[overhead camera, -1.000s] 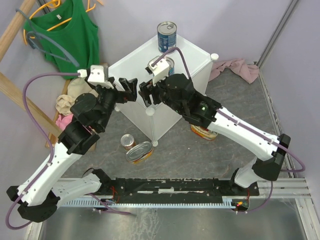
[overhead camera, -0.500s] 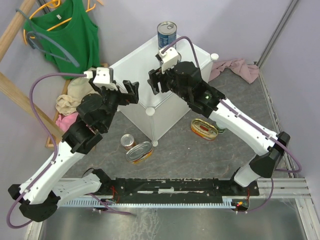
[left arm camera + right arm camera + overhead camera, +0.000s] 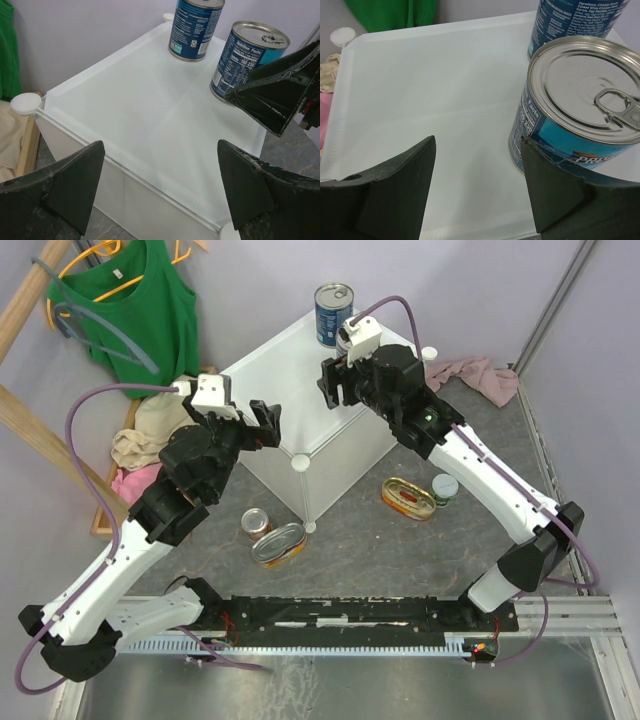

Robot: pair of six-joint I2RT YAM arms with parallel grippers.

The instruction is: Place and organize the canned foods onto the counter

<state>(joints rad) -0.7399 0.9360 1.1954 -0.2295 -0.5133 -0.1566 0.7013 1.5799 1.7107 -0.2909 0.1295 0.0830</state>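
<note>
Clothing crowds the upper left of the overhead view: a green top [image 3: 140, 315] on a hanger against a wooden rack [image 3: 25, 305], with beige and pink cloths [image 3: 135, 445] heaped below it; another pink cloth [image 3: 470, 375] lies at the upper right. Both arms reach over the white counter [image 3: 290, 370] at centre, and the right arm hides one can from above. Over the counter's near edge the left gripper [image 3: 160, 165] hovers with fingers wide apart and empty, both tall cans ahead at the upper right of its view. The right gripper [image 3: 477, 150] is likewise spread, with nothing between its fingers. The nearer blue can [image 3: 580, 105] stands just beyond its right finger, the farther blue can [image 3: 334, 312] behind at the far corner. Two cans stand on the counter. Four lie on the grey floor: a small orange-red can [image 3: 256, 523] just beside an oval tin [image 3: 279, 545] at lower centre, and a second oval tin [image 3: 408, 498] near a small green-white can [image 3: 445, 487] right of centre.
</note>
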